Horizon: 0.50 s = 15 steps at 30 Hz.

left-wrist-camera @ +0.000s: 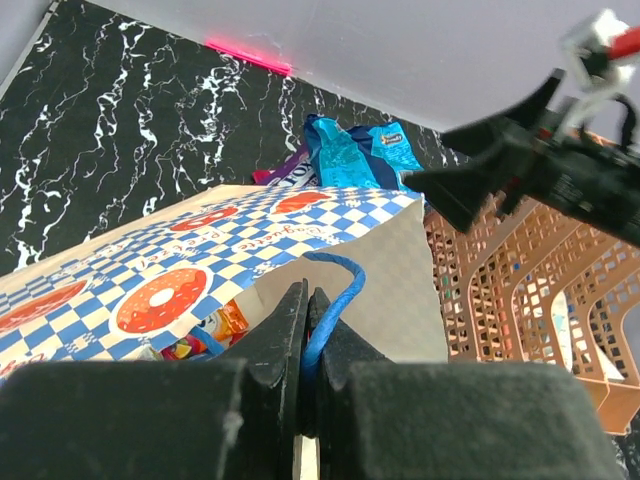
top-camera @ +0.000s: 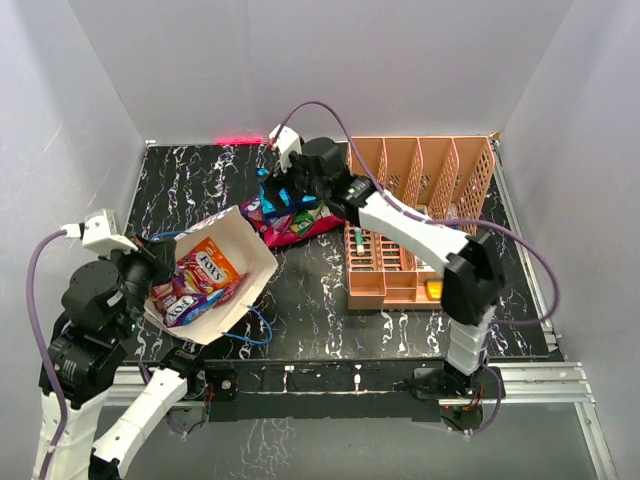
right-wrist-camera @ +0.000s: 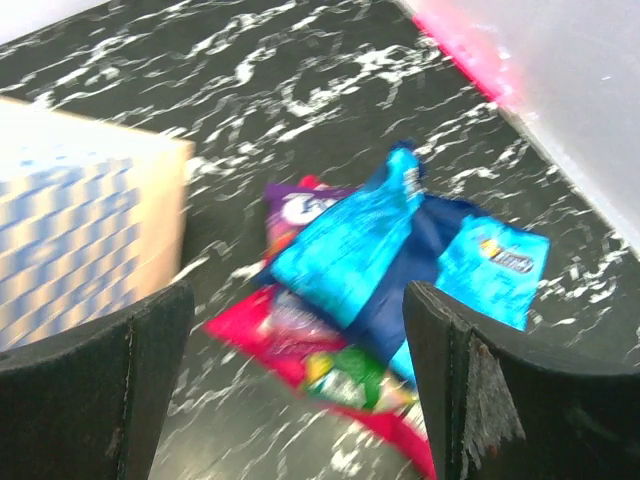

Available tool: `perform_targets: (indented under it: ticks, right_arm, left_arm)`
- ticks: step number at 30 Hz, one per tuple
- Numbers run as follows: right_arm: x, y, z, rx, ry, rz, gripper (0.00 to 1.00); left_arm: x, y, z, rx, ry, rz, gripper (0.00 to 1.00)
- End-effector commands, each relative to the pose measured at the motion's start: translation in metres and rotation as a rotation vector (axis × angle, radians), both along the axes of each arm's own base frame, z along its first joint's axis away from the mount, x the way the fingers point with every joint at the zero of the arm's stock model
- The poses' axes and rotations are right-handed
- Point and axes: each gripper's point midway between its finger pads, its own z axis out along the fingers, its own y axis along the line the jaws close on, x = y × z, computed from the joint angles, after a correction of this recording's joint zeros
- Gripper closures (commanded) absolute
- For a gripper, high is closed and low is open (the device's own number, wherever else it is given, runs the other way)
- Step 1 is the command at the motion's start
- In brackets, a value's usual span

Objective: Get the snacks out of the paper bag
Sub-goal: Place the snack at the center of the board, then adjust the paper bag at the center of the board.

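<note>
The paper bag (top-camera: 252,252) lies tilted at the left, its mouth facing up and to the right. Inside it are an orange packet (top-camera: 208,267) and a purple one (top-camera: 181,306). My left gripper (top-camera: 150,272) is shut on the bag's blue cord handle (left-wrist-camera: 335,290), which runs between its jaws (left-wrist-camera: 307,296). A pile of snacks (top-camera: 290,215) lies on the table behind the bag: blue packets (right-wrist-camera: 350,240) on top of a pink one (right-wrist-camera: 285,325). My right gripper (right-wrist-camera: 300,300) hangs open just above this pile with nothing between its fingers.
A peach slotted organizer (top-camera: 420,175) holding small bottles stands at the right, close to the right arm. Grey walls enclose the black marbled table (top-camera: 300,310). A loose blue cord (top-camera: 255,330) trails from the bag toward the near edge.
</note>
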Motion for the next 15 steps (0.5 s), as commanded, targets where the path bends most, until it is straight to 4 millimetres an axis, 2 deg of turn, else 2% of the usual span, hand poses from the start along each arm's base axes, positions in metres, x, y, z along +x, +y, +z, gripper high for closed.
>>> perform_targets:
  ticks: [1,4,6,10,12,15]
  right_arm:
    - [-0.086,0.01,0.035,0.114,0.036,0.145,0.12]
    - [-0.138,0.009,0.05,0.199,0.058,0.231,0.11]
    - [-0.157,0.005,0.06,0.263,0.1,0.233,0.11]
    - [-0.177,-0.008,0.084,0.427,0.191,0.199,0.1]
    - [-0.182,-0.01,0.084,0.464,0.232,0.181,0.09]
    - [-0.175,-0.006,0.073,0.491,0.32,0.087,0.1]
  left_arm:
    - [0.016,-0.01,0.022,0.06,-0.034,-0.049,1.0]
    - [0.033,-0.001,0.031,0.096,-0.037,0.023,1.0]
    - [0.045,0.005,0.041,0.132,-0.055,0.072,1.0]
    - [0.063,0.013,0.06,0.207,-0.101,0.128,1.0]
    - [0.068,0.011,0.072,0.222,-0.142,0.124,1.0]
    - [0.068,0.008,0.089,0.226,-0.22,0.101,1.0]
